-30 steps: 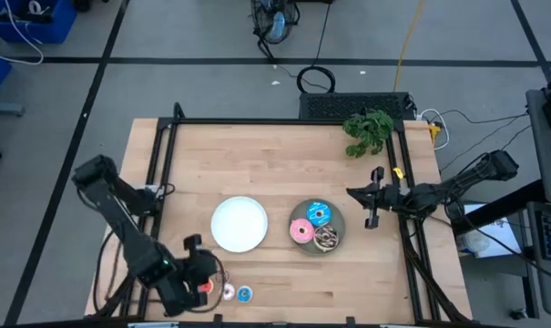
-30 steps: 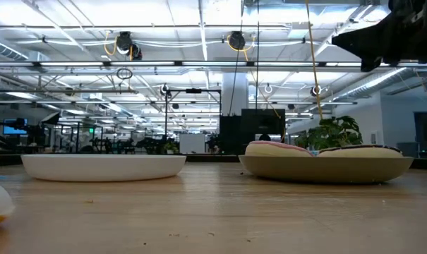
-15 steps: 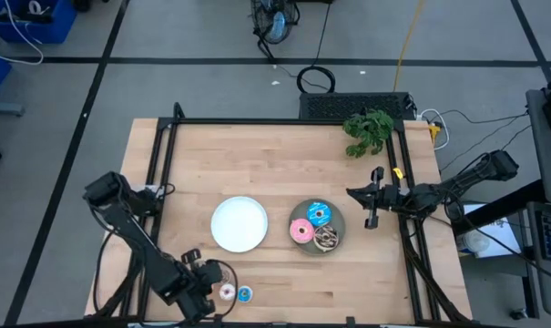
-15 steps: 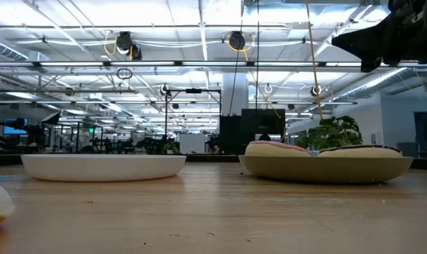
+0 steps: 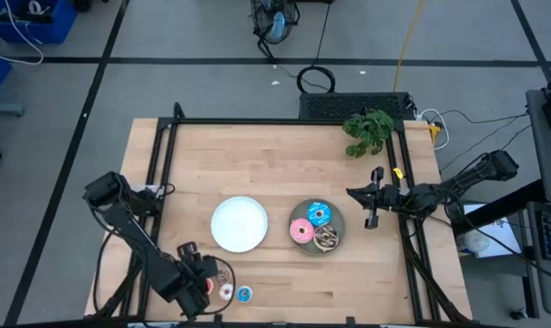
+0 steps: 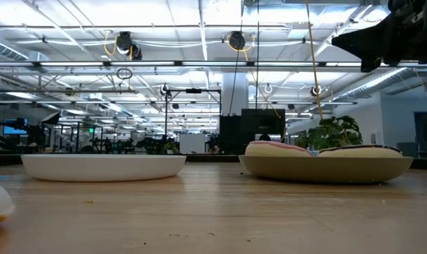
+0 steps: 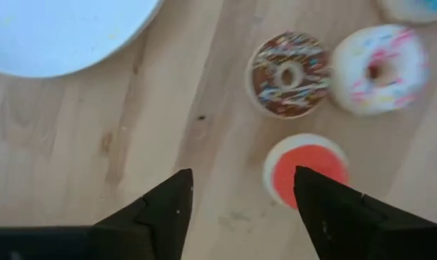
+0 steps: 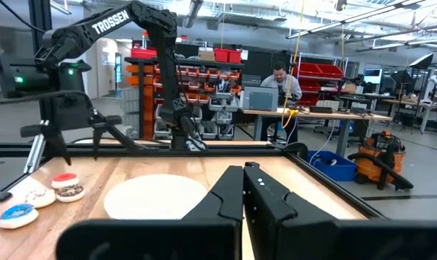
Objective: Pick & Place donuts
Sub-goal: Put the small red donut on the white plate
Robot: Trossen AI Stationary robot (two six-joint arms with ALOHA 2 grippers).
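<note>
Three tiny donuts lie flat on the wood near the table's near-left edge: a red one, a brown sprinkled one and a pink-white one. A blue one lies beside them. My left gripper hangs open over them, one finger at the red donut's edge. Pink, blue and brown larger donuts lie on the grey plate. My right gripper waits shut at the right side of the table. My left gripper points down at the table with its fingers apart. One fingertip covers the red donut's edge in the wrist view; whether it touches the donut I cannot tell. The donut lies flat on the table, outside the gap between the fingers.
A round white plate sits left of the grey plate and just beyond the left gripper. A green plant sprig lies at the far right corner. A black frame runs along the table's edges. A person sits at a desk beyond the table.
My left arm has swung its elbow toward the near edge, and its gripper has shifted a little over the tiny donuts: first toward the near edge, then back toward the white plate. The right arm has kept still.
</note>
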